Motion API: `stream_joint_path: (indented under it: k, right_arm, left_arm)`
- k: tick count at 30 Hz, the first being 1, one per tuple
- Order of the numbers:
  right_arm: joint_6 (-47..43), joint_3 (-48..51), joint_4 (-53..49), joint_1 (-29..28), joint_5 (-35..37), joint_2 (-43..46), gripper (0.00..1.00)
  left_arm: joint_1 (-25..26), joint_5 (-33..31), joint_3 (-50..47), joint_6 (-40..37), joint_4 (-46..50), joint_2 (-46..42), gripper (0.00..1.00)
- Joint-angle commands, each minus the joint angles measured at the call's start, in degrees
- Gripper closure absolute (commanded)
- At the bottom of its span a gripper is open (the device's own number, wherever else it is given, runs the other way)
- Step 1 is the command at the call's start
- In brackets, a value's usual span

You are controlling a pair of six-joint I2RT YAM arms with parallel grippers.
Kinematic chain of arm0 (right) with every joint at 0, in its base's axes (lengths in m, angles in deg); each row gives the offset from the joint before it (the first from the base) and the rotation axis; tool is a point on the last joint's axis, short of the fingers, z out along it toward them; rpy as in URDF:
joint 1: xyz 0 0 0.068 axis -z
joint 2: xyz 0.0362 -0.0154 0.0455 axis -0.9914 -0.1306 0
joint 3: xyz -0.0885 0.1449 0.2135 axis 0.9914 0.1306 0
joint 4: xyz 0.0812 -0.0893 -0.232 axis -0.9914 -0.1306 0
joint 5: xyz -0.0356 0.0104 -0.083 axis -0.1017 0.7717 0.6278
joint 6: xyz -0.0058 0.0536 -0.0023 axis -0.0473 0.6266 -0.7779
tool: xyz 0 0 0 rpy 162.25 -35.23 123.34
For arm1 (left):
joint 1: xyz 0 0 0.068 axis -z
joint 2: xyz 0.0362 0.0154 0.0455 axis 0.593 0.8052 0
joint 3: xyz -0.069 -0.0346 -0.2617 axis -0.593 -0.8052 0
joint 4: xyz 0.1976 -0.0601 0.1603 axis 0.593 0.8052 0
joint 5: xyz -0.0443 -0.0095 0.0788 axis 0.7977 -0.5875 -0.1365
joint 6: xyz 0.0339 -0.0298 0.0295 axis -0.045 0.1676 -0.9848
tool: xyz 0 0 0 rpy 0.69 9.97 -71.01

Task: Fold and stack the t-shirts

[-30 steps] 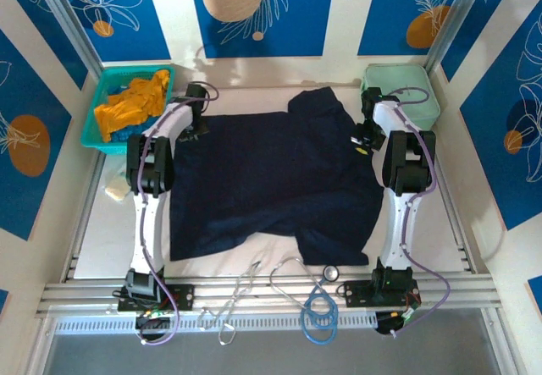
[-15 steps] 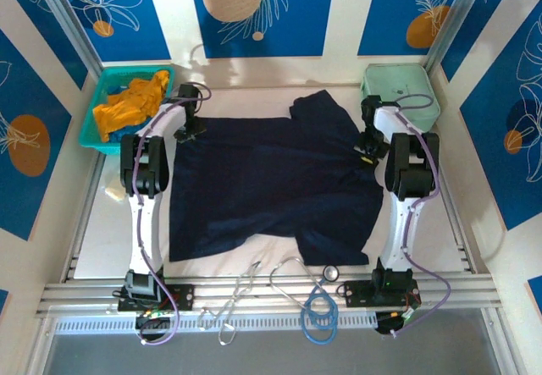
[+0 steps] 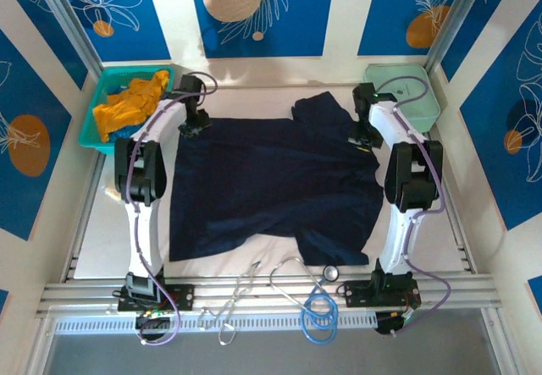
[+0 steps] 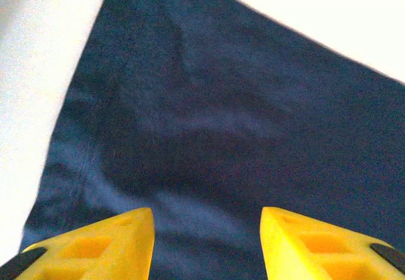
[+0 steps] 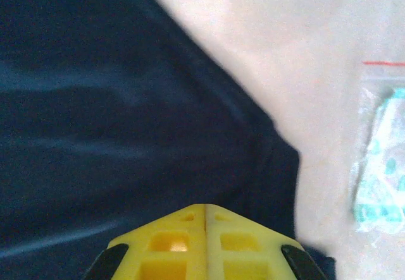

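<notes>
A large dark navy t-shirt (image 3: pixel 271 180) lies spread over the white table, its near hem rumpled. My left gripper (image 3: pixel 196 128) hovers over the shirt's far left corner. In the left wrist view this gripper (image 4: pixel 207 212) is open, its yellow fingers (image 4: pixel 126 242) apart, with navy cloth (image 4: pixel 209 122) flat beneath them. My right gripper (image 3: pixel 362 138) is at the shirt's far right edge by the sleeve. In the right wrist view it (image 5: pixel 205 207) is shut, tips together just above the navy cloth (image 5: pixel 114 103); no cloth shows between them. A mustard-orange t-shirt (image 3: pixel 127 108) is bunched in the basket.
The teal basket (image 3: pixel 95 142) stands at the far left, a mint-green case (image 3: pixel 415 96) at the far right. A clear bag with teal bits (image 5: pixel 380 166) lies on the table beside the shirt's edge. A blue stethoscope and a metal tool rest on the front rail.
My left gripper has opened and let go of the shirt's far left corner. Both arms have risen higher above the table.
</notes>
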Motion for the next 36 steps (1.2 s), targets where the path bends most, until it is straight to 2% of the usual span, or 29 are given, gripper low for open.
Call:
stream_joint_path:
  k: [1, 6, 10, 14, 17, 26, 28, 32, 36]
  right_arm:
    - [-2.89, -1.24, -2.67, -2.62, -3.33, -1.79, 1.0]
    - [-2.11, -3.14, -3.69, -4.01, -4.97, -8.29, 1.0]
    - [-1.93, -5.58, -4.92, -4.11, -5.31, -12.4, 1.0]
    - [-2.99, -10.58, -6.13, -3.47, -5.14, -16.85, 1.0]
    - [-4.02, -19.06, -9.31, -2.42, -4.26, -22.18, 1.0]
    - [-7.33, -53.4, -19.27, 1.25, -6.62, -39.63, 1.0]
    - [-7.92, -55.33, -17.69, 1.87, -8.36, -40.22, 1.0]
    - [-9.55, -54.37, -13.76, 2.43, -12.14, -38.61, 1.0]
    - [-10.63, -52.69, -13.44, 1.58, -12.91, -33.82, 1.0]
  left_arm:
    - [1.9, 0.5, -5.14, -2.51, 3.98, -5.31, 0.62]
    - [4.22, 4.39, -16.04, -0.58, -0.86, -5.28, 0.73]
    - [5.73, 5.02, -15.38, 0.13, -0.87, 0.01, 0.77]
    - [5.8, 3.93, -9.45, 0.18, 1.94, 6.03, 0.78]
    - [5.52, 1.81, -1.67, -0.54, 5.8, 10.86, 0.78]
    - [2.25, -1.42, 26.9, -2.46, 18.89, 25.08, 0.78]
    - [1.38, -1.47, 30.88, -2.51, 20.32, 27.04, 0.78]
    - [0.57, -1.08, 31.29, -2.7, 18.92, 26.74, 0.76]
    - [0.85, 3.36, 29.04, -3.42, 16.09, 23.52, 0.64]
